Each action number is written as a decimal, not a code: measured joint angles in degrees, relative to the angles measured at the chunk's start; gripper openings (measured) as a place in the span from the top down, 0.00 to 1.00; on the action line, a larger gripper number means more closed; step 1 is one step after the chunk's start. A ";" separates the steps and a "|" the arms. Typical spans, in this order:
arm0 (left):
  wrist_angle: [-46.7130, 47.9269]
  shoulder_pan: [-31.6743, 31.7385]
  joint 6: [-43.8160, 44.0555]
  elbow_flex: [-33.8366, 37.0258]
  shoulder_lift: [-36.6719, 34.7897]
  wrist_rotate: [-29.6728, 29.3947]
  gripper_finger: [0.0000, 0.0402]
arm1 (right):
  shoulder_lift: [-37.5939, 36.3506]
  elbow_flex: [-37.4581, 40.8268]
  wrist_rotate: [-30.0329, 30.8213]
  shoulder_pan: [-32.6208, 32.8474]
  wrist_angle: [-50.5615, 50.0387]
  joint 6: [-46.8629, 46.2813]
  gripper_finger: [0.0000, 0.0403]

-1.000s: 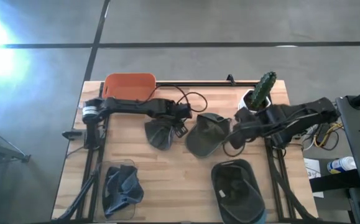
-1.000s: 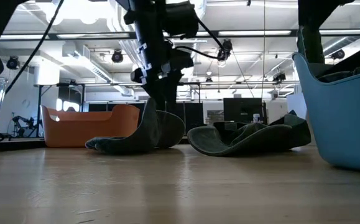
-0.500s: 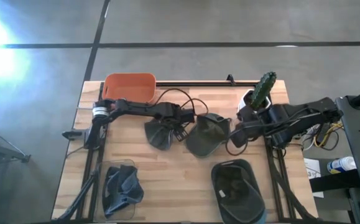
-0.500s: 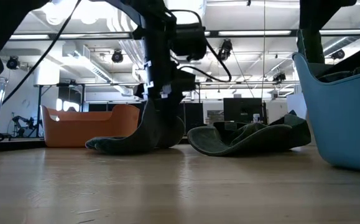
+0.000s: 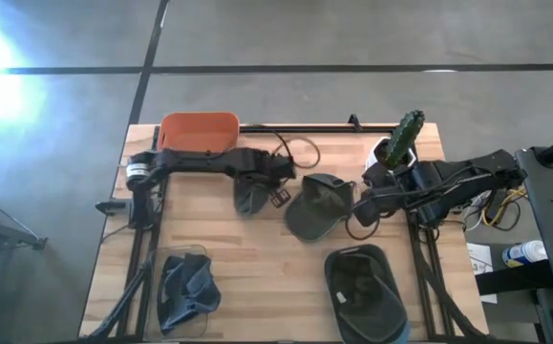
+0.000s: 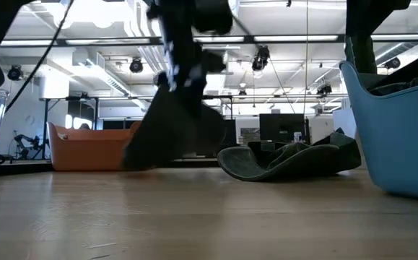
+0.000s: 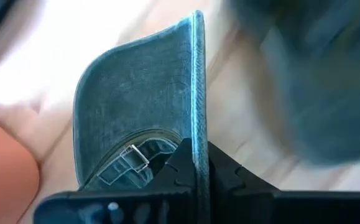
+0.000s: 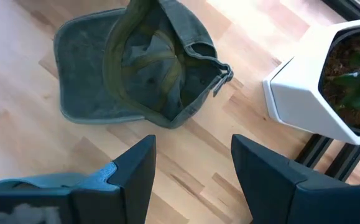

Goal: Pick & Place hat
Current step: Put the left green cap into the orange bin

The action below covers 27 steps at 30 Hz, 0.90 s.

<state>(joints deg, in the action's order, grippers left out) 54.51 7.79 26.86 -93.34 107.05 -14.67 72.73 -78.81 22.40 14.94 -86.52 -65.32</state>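
Your left gripper (image 5: pixel 260 191) is clamped on the dark cap (image 5: pixel 250 194), fingers pinched together on its brim edge. You can see that best in the left wrist view, where the cap (image 7: pixel 143 118) stands edge-on between the two dark fingers (image 7: pixel 186 168) with its strap buckle showing. In the high view that cap sits in the upper middle of the frame, just right of the orange bin (image 5: pixel 199 133). In the low view the cap (image 6: pixel 172 130) hangs blurred off the wooden table (image 6: pixel 194 217), left of centre, with the orange bin (image 6: pixel 86 148) behind it.

The second cap (image 5: pixel 316 207), olive green, lies upside down on the table in the centre of the high view, just beside the held one. Your right gripper (image 5: pixel 360 203) hovers at its right edge with the fingers spread apart and nothing in them; the right wrist view shows that olive cap (image 8: pixel 148 65) lying open ahead of the fingers (image 8: pixel 133 171), next to the white cactus pot (image 8: pixel 329 87).

Down in the lower part of the high view you've got a clear bin (image 5: pixel 182 287) on the left and a blue bin (image 5: pixel 364 291) on the right, each with dark fabric inside. The cactus (image 5: pixel 407 137) is in the upper right.
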 joint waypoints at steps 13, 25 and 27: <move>-5.72 3.89 6.35 -1.11 -22.86 -31.49 0.98 | 0.00 0.09 4.14 -0.11 1.32 1.51 0.49; 0.03 13.36 19.01 12.20 -28.43 -38.52 0.98 | 0.00 0.09 6.40 -2.37 1.95 1.89 0.49; -3.01 14.81 22.84 16.84 -28.42 -38.32 0.98 | 0.00 0.09 6.41 -2.48 2.03 1.87 0.49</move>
<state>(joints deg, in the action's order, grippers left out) 51.51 22.60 49.70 -76.49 78.63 -53.00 72.73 -78.72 28.81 12.46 -84.50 -63.45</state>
